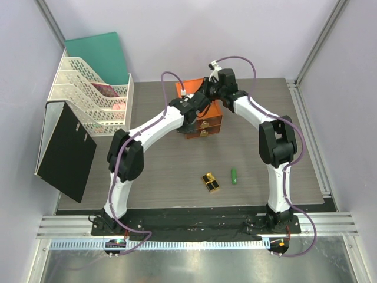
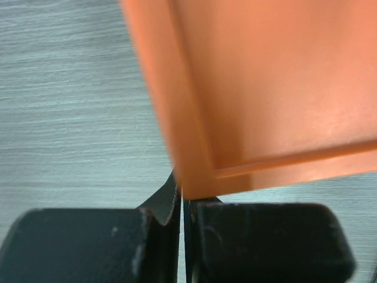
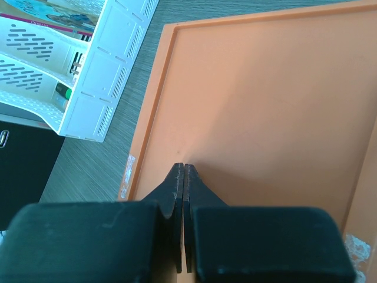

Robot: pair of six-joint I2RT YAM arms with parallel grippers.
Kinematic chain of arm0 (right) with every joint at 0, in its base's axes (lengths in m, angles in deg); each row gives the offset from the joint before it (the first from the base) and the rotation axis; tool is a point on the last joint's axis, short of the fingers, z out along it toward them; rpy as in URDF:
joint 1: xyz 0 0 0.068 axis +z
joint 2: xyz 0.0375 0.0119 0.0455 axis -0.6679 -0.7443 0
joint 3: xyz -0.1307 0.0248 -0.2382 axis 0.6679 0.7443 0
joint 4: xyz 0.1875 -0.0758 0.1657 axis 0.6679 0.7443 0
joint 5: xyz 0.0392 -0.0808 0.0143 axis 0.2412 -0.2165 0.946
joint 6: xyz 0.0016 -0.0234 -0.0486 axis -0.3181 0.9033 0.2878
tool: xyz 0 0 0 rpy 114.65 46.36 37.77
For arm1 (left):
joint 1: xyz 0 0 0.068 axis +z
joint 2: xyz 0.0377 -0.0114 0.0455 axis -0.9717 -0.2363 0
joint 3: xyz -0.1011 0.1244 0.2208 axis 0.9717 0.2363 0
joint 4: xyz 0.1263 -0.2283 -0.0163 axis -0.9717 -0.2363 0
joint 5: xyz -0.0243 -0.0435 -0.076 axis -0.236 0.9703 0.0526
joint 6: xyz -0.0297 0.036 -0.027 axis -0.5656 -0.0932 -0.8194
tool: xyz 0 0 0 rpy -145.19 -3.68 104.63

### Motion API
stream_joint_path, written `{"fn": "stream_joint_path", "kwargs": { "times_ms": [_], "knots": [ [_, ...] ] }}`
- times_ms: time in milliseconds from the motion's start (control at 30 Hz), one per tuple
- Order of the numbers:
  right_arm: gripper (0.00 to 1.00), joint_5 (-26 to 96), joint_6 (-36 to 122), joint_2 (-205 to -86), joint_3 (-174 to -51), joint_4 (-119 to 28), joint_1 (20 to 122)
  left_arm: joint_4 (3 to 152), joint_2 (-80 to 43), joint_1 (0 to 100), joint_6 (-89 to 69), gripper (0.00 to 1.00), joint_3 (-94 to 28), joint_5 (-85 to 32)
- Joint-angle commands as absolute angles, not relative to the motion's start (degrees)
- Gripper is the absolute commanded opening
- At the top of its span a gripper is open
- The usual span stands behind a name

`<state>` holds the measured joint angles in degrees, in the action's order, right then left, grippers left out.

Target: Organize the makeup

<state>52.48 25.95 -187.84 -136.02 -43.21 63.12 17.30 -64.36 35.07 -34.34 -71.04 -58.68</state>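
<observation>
An orange drawer box stands at the back middle of the table. Both grippers are at it. My left gripper is shut, its tips at an upper corner of the box; I see nothing held between them. My right gripper is shut and empty, its tips touching the box's flat orange top. Black-and-gold lipstick cases and a small green tube lie on the table near the front, away from both grippers. The peach bottles are out of view.
A white file rack stands at the back left, with a green folder behind it and a black binder leaning in front of it. The rack also shows in the right wrist view. The dark table ends in a metal rail in front.
</observation>
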Motion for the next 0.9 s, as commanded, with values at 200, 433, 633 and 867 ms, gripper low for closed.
{"fn": "stream_joint_path", "kwargs": {
  "times_ms": [200, 433, 633, 867],
  "knots": [
    [0.01, 49.7, 29.8, -198.9, -134.2, -13.5, 64.3, 32.9, -41.6, 38.3, -30.5, 0.00, -63.5, -59.4],
    [0.01, 50.5, 29.7, -195.8, -139.7, -13.0, 64.3, 28.6, -48.2, 44.2, -30.7, 0.13, -74.3, -51.1],
    [0.01, 45.7, 30.5, -188.4, -139.5, -13.6, 64.3, 26.7, -57.9, 49.8, -34.8, 0.01, -84.4, -40.0],
    [0.01, 42.8, 30.5, -173.6, -131.5, -16.0, 64.3, 26.4, -67.0, 50.4, -35.8, 0.00, -92.5, -30.6]
  ]
}}
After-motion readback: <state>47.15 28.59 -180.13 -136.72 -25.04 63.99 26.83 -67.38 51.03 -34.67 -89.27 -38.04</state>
